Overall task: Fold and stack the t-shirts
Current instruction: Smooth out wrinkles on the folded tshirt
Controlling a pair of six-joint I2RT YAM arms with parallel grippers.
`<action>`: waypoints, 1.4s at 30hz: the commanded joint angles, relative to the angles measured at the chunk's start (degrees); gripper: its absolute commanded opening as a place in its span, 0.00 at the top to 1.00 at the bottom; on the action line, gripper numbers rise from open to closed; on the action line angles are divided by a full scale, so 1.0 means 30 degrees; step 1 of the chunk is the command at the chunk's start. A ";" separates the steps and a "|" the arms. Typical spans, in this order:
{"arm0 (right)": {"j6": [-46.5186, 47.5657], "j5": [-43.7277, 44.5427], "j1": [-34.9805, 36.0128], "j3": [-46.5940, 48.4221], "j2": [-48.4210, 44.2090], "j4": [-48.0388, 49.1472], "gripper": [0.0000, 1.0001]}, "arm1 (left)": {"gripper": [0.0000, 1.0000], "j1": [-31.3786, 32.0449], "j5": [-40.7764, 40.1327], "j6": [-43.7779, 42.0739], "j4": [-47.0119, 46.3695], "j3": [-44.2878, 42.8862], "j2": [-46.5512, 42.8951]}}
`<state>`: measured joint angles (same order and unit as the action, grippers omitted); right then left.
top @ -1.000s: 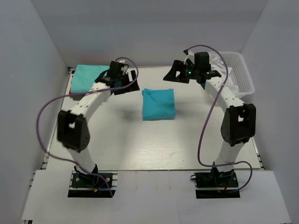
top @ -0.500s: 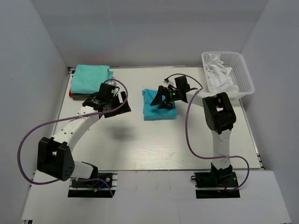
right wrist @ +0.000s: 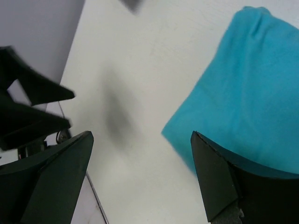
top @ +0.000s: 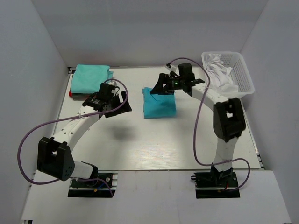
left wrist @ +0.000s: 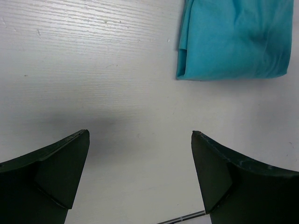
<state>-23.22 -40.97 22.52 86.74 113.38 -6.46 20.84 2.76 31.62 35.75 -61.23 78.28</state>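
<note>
Moved: right gripper (top: 159, 87) has pulled back from over the turquoise t-shirt (top: 160, 106) to its far-left corner; left gripper (top: 122, 103) sits where it was half a second ago
Right gripper: fingers spread wide and holding nothing, hovering above the shirt's far edge, with cloth filling the right of its wrist view
Left gripper: fingers also spread and empty, over bare counter (top: 140, 144) just left of the shirt
Turquoise t-shirt: folded into a rough square, lying flat mid-counter toward the far edge, in neither grip
Mint stack (top: 91, 77): folded tees at the far-left corner, well apart from the turquoise one
Basket (top: 246, 77): far-right corner, white cloth (top: 217, 74) bunched inside
Step in hand: probably picking up the folded tee to carry it to the stack
Doing it well: come down on opposite edges, pinch through every layer, lift both sides level so the fold stays shut, then set it square on the mint stack
</note>
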 commanded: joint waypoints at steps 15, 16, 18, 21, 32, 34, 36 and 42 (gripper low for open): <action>-0.1809 -0.2779 -0.0095 -0.6501 0.2692 0.5874 0.10 | 0.00 0.0084 0.0748 0.0184 -0.0226 -0.0624 0.0594; -0.1810 -0.2576 -0.0038 -0.6472 0.2810 0.5874 0.10 | 0.00 0.0084 0.0748 0.0184 -0.0226 -0.0827 0.0857; -0.1548 -0.1933 -0.0096 -0.6413 0.2783 0.5698 0.10 | 0.00 0.0084 0.0748 0.0184 -0.0050 -0.1296 0.1209; -0.0932 -0.2044 -0.0037 -0.5711 0.2081 0.4704 0.10 | 0.00 0.0084 0.1593 -0.0311 -0.0224 -0.2204 0.1852; -0.0549 -0.0317 -0.0885 -0.2460 -0.2609 0.2649 0.10 | 0.00 0.0084 0.5869 -0.0695 -0.5588 -0.8672 0.8868; -0.1018 -0.0873 -0.1352 -0.1470 -0.2025 0.2827 0.10 | 0.00 0.0084 0.6633 -0.1017 -0.4891 -1.2155 1.0898; -0.1658 -0.1775 -0.1734 -0.0995 -0.1148 0.3640 0.10 | 0.00 0.0084 0.8096 -0.1017 -0.4621 -1.5137 1.3732; -0.3624 -0.2984 -0.2644 0.0144 0.1601 0.6808 0.10 | 0.00 -0.0150 1.0944 0.0211 -0.7488 -1.5568 1.6707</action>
<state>-30.61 -47.42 15.59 84.84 113.65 8.75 20.62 29.21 30.85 17.45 -107.92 128.31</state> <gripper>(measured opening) 0.904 0.995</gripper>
